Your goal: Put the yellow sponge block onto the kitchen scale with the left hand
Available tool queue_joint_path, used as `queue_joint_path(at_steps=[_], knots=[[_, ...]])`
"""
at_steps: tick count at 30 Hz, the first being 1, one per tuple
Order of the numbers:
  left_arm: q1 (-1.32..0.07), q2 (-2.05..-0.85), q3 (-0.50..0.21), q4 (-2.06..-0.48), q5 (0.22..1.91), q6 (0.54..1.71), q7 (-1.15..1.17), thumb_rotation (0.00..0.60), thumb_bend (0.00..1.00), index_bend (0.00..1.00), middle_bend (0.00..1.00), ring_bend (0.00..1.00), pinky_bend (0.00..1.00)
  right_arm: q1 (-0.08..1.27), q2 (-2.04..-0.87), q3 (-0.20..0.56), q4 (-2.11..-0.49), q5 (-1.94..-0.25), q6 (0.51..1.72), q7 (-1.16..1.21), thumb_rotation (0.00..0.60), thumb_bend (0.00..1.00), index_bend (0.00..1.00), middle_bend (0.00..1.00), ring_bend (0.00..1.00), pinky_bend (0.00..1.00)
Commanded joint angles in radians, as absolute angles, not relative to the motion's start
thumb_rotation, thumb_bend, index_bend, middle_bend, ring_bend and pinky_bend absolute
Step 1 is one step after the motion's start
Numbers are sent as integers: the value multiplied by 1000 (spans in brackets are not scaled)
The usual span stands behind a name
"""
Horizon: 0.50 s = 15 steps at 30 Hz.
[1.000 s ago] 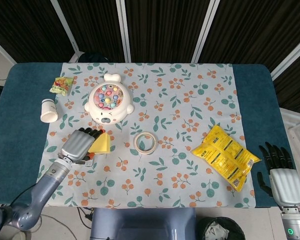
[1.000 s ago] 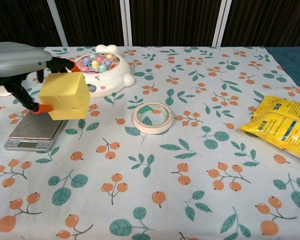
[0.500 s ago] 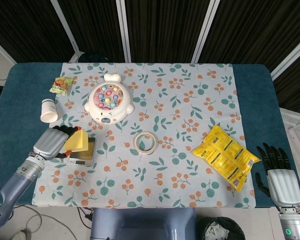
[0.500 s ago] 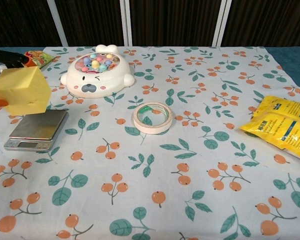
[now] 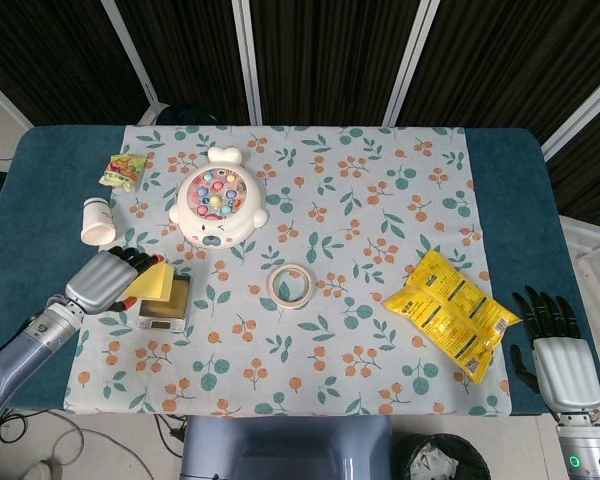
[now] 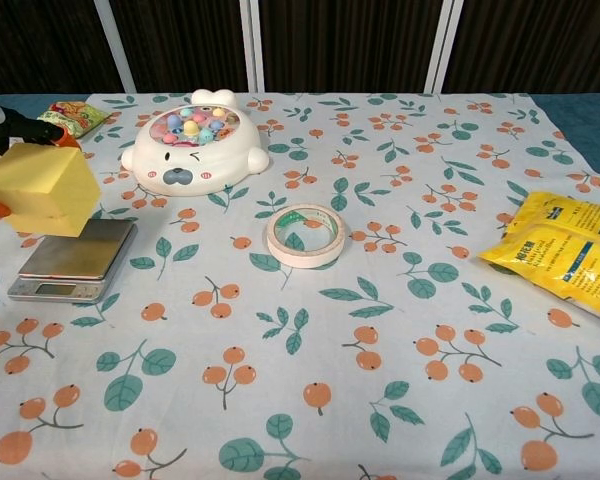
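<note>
Left hand (image 5: 105, 281) grips yellow cube-shaped sponge block (image 6: 42, 189) just beside flat silver kitchen scale (image 6: 75, 259); advisable: centre above platform, lower level, then release.

Table (image 5: 40, 160) w/ dark blue top is carrying a white cloth (image 5: 380, 200) printed w/ orange berries & green leaves. Lying on the cloth: kitchen scale (image 6: 72, 262) near the left edge, white fishing toy (image 5: 218, 208) behind it, tape roll (image 5: 290, 286) roughly centre, yellow snack bag (image 5: 452, 313) at right. Green candy packet (image 5: 123, 171) is sitting at the far left corner; white paper cup, prob. lying on its side, is straddling the cloth edge nearby
</note>
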State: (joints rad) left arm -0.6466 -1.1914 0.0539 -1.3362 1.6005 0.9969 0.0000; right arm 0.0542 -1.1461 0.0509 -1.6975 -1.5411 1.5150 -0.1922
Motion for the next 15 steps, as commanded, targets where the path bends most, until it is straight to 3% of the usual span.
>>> queue_joint_path(at_steps=[1,15], knots=[[-647,-1208,68,-1313,1618,1004,-50,600,270,193,325,235,362,54,-1146,51,-1698,-1541,1515,-193,600,560,0,27,3,0],[-660,-1218,84,-1291,1627,966,-158,600,262,193,321,235,362,55,-1151,50,-1698,-1539,1514,-204,600,560,0,26,3,0]])
